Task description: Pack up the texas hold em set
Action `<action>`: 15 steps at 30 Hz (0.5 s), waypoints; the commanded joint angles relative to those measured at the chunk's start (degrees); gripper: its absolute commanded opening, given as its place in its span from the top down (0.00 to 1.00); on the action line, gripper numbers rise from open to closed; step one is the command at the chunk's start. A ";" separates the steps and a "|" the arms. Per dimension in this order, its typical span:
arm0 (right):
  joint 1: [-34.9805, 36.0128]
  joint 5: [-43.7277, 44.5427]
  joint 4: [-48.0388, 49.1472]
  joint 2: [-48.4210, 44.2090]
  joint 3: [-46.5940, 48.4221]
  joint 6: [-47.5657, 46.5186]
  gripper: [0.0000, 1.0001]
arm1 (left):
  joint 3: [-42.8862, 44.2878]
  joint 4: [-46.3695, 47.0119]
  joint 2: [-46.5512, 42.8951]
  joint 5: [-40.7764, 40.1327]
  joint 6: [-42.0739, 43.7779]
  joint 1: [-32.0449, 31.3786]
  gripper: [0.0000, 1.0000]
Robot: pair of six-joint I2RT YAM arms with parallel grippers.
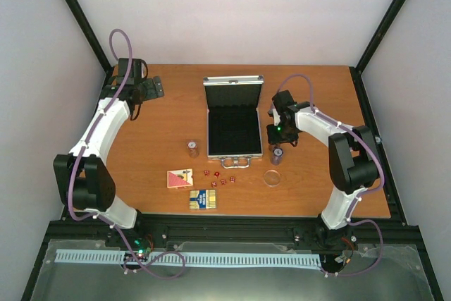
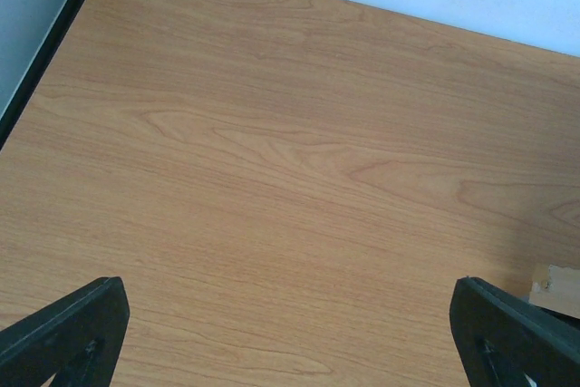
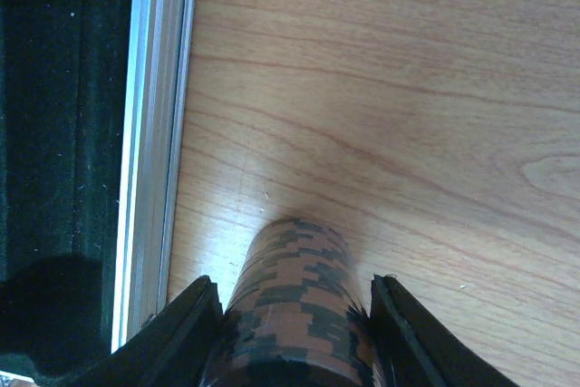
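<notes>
The silver case lies open at the table's middle, black lining up, handle toward me. My right gripper stands just right of it, its jaws closed against both sides of a brown-and-black chip stack that stands upright on the table. The case's rim is close on the left in the right wrist view. A second chip stack stands left of the case. Two card decks, small red dice and a clear disc lie in front. My left gripper is open and empty at the far left.
The left wrist view shows only bare wood between wide-open fingers, with a small tan scrap at the right edge. Black frame posts run along the table's sides. A white ribbed strip lies in front of the arm bases.
</notes>
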 commanded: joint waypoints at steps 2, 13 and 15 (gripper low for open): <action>0.45 0.87 0.02 -1.15 0.14 0.67 0.97 | 1.05 -0.63 0.62 -0.12 -1.15 -0.20 0.00; 0.76 -0.93 13.83 -15.98 -2.71 5.29 0.97 | -2.34 -1.68 -2.89 2.89 -2.12 -0.16 0.00; 1.33 -1.07 16.98 -17.02 -4.43 6.42 0.97 | -3.33 -1.25 -3.06 3.82 -2.53 -0.17 0.00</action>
